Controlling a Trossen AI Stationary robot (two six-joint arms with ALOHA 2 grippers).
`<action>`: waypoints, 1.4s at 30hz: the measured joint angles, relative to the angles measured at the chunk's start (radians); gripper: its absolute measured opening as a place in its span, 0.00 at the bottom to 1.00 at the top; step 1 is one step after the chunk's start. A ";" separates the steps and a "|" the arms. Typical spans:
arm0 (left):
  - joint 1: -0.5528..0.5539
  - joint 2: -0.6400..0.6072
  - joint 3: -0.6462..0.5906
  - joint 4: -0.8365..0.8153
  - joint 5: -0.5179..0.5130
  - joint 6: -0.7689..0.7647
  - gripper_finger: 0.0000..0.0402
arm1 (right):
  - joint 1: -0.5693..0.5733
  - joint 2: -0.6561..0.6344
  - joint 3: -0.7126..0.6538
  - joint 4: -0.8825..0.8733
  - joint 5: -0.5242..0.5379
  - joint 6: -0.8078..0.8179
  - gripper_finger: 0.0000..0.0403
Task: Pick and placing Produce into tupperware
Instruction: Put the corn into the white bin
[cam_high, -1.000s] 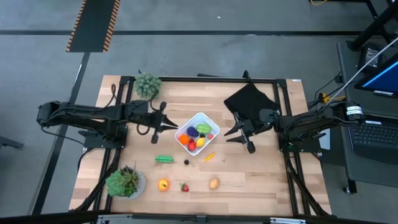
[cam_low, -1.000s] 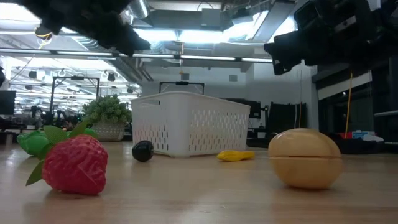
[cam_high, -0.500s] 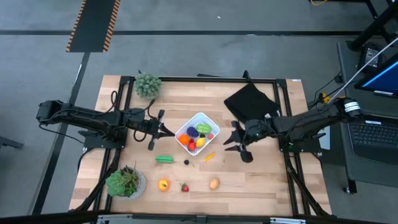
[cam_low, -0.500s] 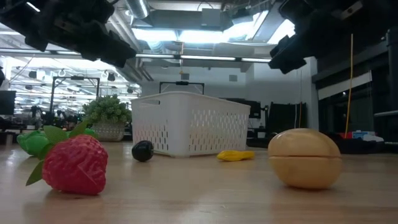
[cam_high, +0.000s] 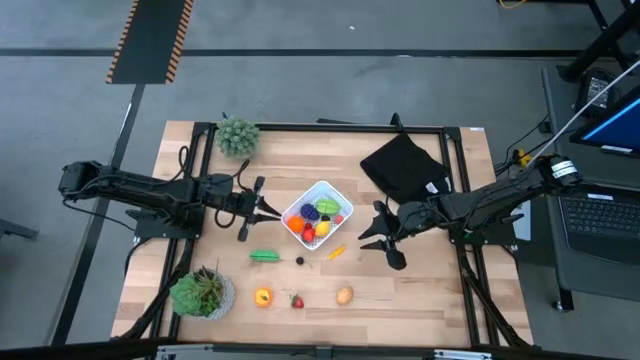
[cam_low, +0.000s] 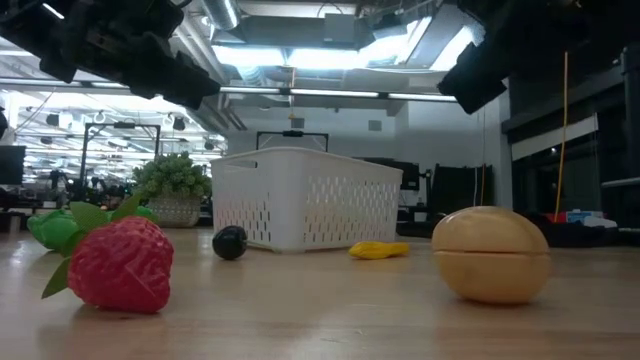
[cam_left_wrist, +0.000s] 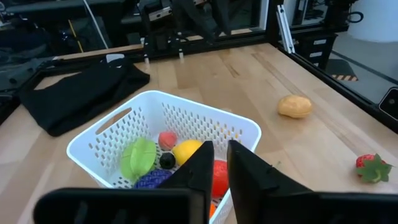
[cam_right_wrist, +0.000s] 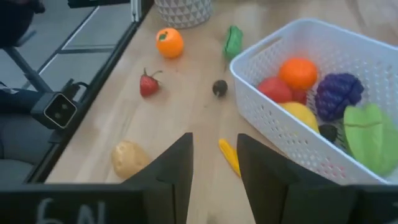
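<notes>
produce sits partly inside the white tupperware (cam_high: 318, 213) near the middle of the table (cam_high: 420, 300): purple grapes (cam_right_wrist: 339, 93), an orange (cam_right_wrist: 298, 71), a red piece, a yellow lemon (cam_left_wrist: 186, 151), a flat green leafy piece (cam_left_wrist: 138, 157) and a small dark berry lie together in it. still out on the wood are a yellow chilli-like piece (cam_high: 336, 252) just beside the container's near corner, a small dark berry (cam_high: 299, 260), a green vegetable (cam_high: 264, 256), an orange fruit with a green top (cam_high: 262, 296), a strawberry (cam_high: 297, 300) and a tan potato (cam_high: 344, 295), the last three in a loose row toward the front edge. the left gripper (cam_high: 262, 208) hovers just beside the container's left side, above the table, its two fingers nearly together with only a thin slit between them and nothing in them. the right gripper (cam_high: 378, 240) hangs to the right of the container, near the yellow piece, its fingers parted with a clear gap and holding nothing. a black cloth (cam_high: 402, 165) lies behind the right arm, and two bushy potted plants stand on the left side, one at the back (cam_high: 238, 135) and one at the front (cam_high: 202, 292).
</notes>
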 joint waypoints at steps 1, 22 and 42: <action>0.000 0.000 0.000 0.000 0.000 -0.001 0.11 | 0.000 0.006 0.000 0.013 0.000 -0.005 0.31; 0.000 0.001 0.000 0.000 0.000 -0.035 0.21 | -0.008 0.422 -0.001 0.075 0.000 0.033 0.31; 0.000 0.001 0.000 0.000 -0.001 -0.037 0.18 | -0.077 0.513 0.000 0.220 0.085 -0.218 0.52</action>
